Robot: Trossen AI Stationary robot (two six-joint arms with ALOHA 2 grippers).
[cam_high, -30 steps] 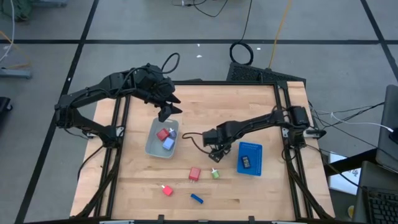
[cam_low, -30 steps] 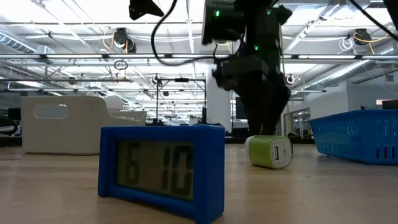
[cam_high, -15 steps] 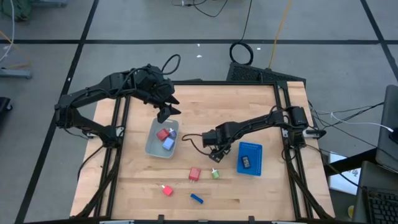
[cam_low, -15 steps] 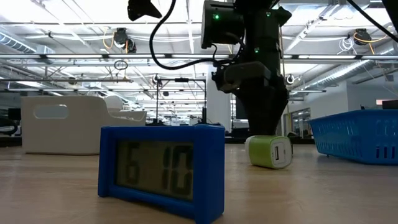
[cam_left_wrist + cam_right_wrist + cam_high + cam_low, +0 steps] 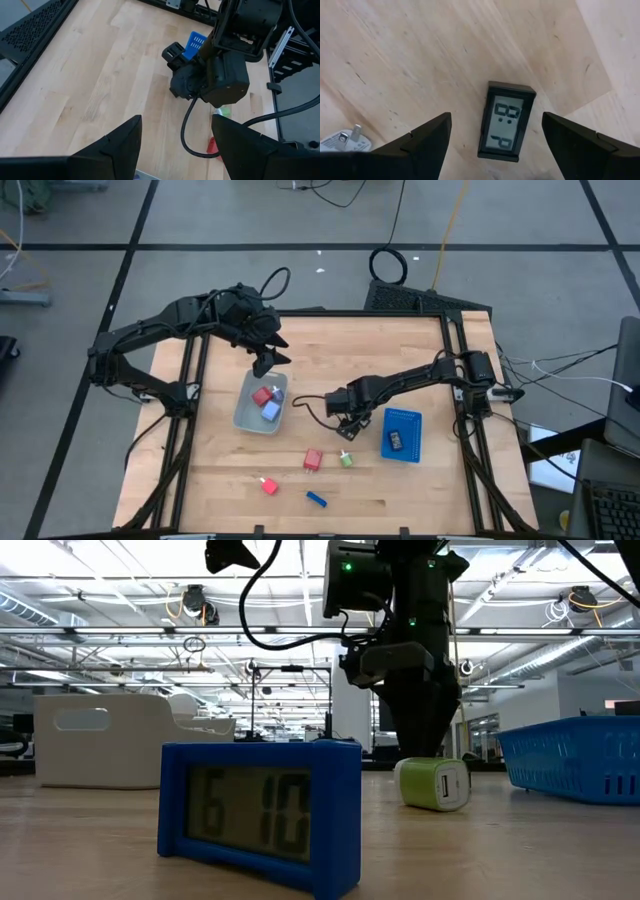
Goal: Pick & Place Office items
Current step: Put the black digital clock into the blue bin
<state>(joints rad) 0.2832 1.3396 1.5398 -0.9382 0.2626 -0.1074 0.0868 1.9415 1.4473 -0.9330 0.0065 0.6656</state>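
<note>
While the right gripper (image 5: pixel 492 137) hangs low over the wooden table (image 5: pixel 420 360) with its fingers spread and empty, a small black clock with a grey display (image 5: pixel 505 120) lies on the wood directly between them. Just beside it sits a green charger block with a white face (image 5: pixel 346 459), then a red block (image 5: pixel 313 459); a red-and-white piece (image 5: pixel 268 485) and a blue clock (image 5: pixel 317 500) lie nearer the front edge. Inside the grey rectangular tray (image 5: pixel 245 418) rest red (image 5: pixel 262 395) and lavender (image 5: pixel 271 410) items, and the blue mesh tray (image 5: pixel 412 420) holds a dark item (image 5: pixel 396 442). Above the grey tray's far end hovers the left gripper (image 5: pixel 267 360), fingers parted, gripping nothing.
</note>
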